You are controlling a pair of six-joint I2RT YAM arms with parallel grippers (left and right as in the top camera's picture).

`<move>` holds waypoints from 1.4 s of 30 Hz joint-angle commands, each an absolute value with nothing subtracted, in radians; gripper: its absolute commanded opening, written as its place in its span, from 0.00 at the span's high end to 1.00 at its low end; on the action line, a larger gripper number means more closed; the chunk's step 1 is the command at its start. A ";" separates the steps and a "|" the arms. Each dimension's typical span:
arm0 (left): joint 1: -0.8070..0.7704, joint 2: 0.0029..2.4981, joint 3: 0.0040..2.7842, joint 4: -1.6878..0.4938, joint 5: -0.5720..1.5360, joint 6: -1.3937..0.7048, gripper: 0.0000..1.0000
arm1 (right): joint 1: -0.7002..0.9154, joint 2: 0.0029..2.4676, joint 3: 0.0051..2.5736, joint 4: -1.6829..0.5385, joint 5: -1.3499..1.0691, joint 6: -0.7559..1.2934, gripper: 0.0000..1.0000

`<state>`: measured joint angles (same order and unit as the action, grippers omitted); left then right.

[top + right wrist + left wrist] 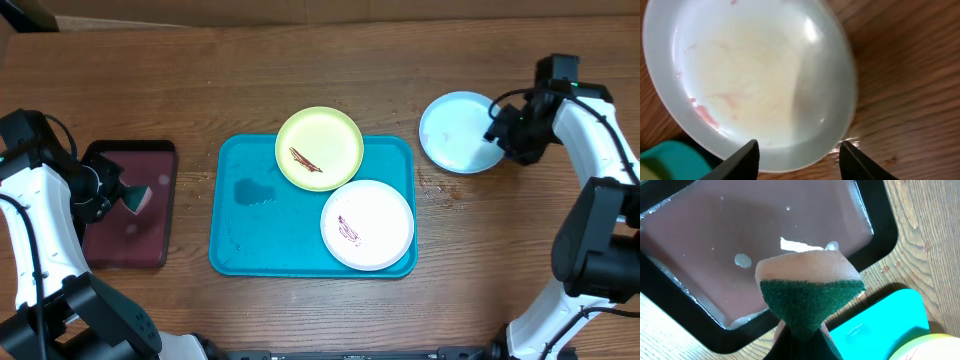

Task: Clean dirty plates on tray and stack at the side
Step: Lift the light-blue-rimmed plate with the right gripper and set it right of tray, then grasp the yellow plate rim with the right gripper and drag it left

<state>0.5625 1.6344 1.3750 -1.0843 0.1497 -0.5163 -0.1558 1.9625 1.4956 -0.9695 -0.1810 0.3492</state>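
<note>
Clearance matters now: with the light blue plate [458,132] lying right of the turquoise tray [235,235] and my right gripper's [799,150] fingers apart over its rim, I should lift straight off without nudging it, left gripper [128,196] clamped on the sponge [810,300] left of that tray.

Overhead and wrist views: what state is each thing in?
turquoise tray: wet patch at left
maroon tray: wet, with droplets
lime green plate: on turquoise tray's far rim, brown smear
white plate: on turquoise tray, smeared
light blue plate: on the table beside turquoise tray, faint pink traces
sponge: held over maroon tray
left hand: shut on sponge
right hand: open, at light blue plate's rim
</note>
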 commanded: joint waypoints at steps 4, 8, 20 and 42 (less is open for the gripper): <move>0.555 1.615 1.368 -1.080 0.147 -0.496 0.96 | -0.020 1.928 1.493 -0.882 -0.405 0.208 0.47; 0.555 1.615 1.367 -1.081 0.147 -0.494 0.96 | 0.108 1.933 1.493 -0.777 -0.362 0.208 0.47; 0.555 1.615 1.364 -1.080 0.147 -0.494 0.96 | 0.413 2.034 1.493 -0.524 -0.045 0.172 0.30; 0.548 1.615 1.356 -1.061 0.146 -0.493 0.96 | 0.438 2.145 1.493 -0.402 -0.053 0.100 0.76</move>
